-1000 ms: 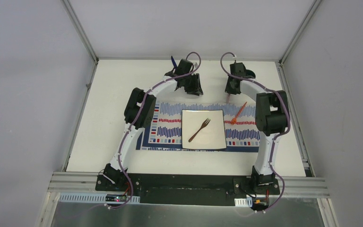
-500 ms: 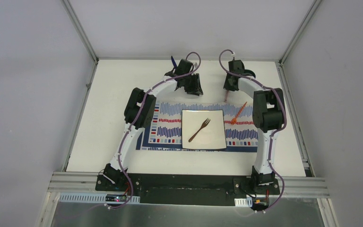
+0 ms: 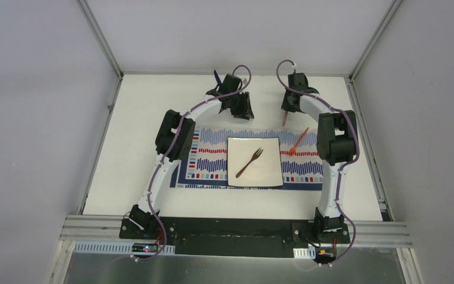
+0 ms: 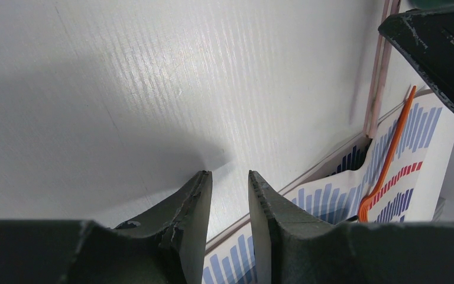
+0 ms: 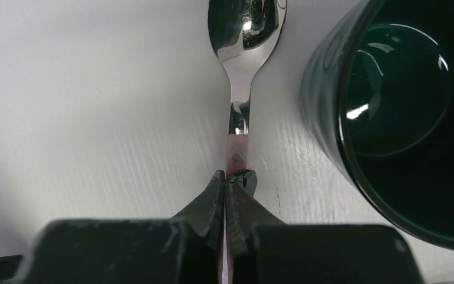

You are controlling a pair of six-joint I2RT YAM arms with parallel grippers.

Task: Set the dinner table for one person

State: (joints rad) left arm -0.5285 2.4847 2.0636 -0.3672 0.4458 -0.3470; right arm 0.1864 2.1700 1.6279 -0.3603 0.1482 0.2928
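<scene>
My right gripper (image 5: 232, 174) is shut on the pinkish handle of a metal spoon (image 5: 239, 59), whose bowl points away from me, low over the white dinner table (image 3: 136, 136). From above, that gripper (image 3: 289, 106) is just right of centre, and the spoon (image 3: 284, 118) hangs toward the striped placemat (image 3: 210, 160). My left gripper (image 4: 230, 174) is open with nothing between its fingers. It hovers over bare table at the placemat's far edge (image 4: 307, 207). The square white plate (image 3: 272, 171) holds a brown fork (image 3: 249, 162).
A dark green mug (image 5: 402, 112) stands just right of the spoon, close to my right fingers. An orange utensil (image 3: 298, 142) lies on the placemat to the right of the plate. A blue object (image 3: 217, 77) sticks up behind the left wrist. Aluminium frame rails border the table.
The right arm's elbow has swung slightly left and its wrist has shifted a little toward the far edge, still holding the spoon. The left arm has not moved.
</scene>
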